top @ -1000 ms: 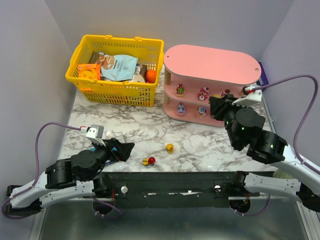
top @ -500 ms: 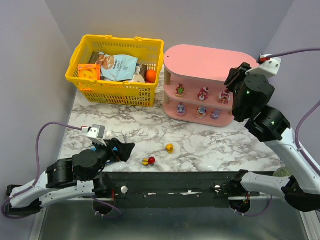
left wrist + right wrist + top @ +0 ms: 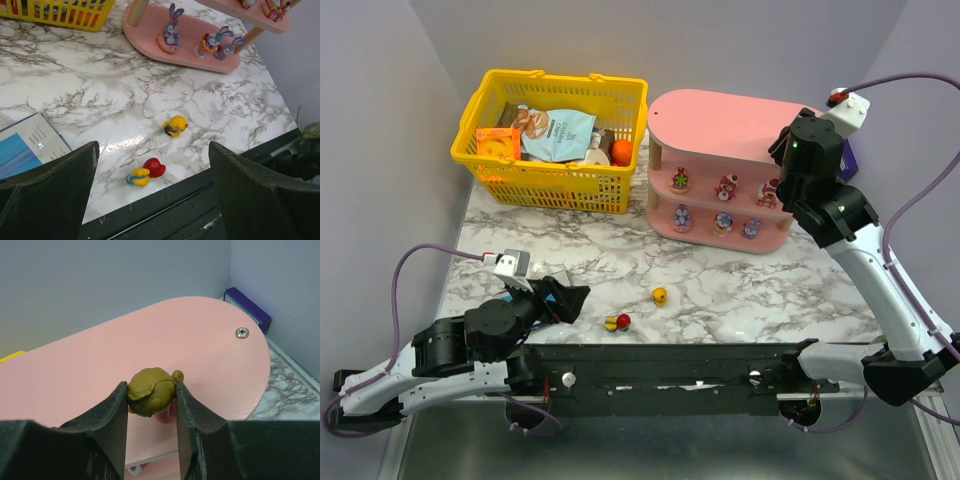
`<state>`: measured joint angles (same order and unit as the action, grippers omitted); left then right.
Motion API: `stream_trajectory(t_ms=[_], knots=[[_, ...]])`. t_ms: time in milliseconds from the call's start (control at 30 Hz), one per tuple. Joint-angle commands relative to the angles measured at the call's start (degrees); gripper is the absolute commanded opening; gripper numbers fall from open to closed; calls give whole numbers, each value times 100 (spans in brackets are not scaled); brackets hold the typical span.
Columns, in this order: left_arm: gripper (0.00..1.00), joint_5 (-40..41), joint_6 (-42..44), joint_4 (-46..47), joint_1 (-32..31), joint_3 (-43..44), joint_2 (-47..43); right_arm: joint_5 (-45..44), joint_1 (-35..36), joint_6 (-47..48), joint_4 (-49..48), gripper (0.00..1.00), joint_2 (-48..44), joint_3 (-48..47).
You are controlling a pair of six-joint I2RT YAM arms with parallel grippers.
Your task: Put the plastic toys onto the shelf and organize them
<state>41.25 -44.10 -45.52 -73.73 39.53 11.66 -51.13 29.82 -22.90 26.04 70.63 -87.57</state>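
Note:
The pink shelf (image 3: pixel 740 125) stands at the back right, with several small figurines on its two lower tiers (image 3: pixel 725 187). My right gripper (image 3: pixel 151 400) is raised over the shelf's top tier (image 3: pixel 150 350), near its right end, and is shut on an olive-brown toy figurine (image 3: pixel 152 391). Two loose toys lie on the marble: a yellow one (image 3: pixel 660 296) (image 3: pixel 175 125) and a red-and-yellow one (image 3: pixel 617 322) (image 3: pixel 146 171). My left gripper (image 3: pixel 570 298) is open and empty, well above the table just left of them.
A yellow mesh basket (image 3: pixel 552 140) of snack packets stands at the back left beside the shelf. A flat blue box (image 3: pixel 27 147) lies under my left gripper. A purple box (image 3: pixel 247 308) sits behind the shelf's right end. Grey walls close in on both sides.
My right arm has risen from in front of the shelf's lower tiers to above its top tier, carrying the olive-brown toy. The left arm and the loose toys have not moved.

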Motion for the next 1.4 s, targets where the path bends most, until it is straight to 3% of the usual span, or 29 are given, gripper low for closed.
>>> stream_trajectory(t_ms=[0, 400, 733, 1367], knots=[[99, -39, -90, 17, -1, -33, 38, 350, -187, -479, 85, 4, 56, 126], [99, 14, -99, -19, 8, -15, 100, 166, -293, -646, 15, 10, 126, 337], [99, 23, -108, -36, -1, -24, 100, 104, -381, -681, 24, 32, 188, 328], [99, 49, -126, -45, -1, -7, 73, 121, -398, -681, 24, 52, 223, 302]])
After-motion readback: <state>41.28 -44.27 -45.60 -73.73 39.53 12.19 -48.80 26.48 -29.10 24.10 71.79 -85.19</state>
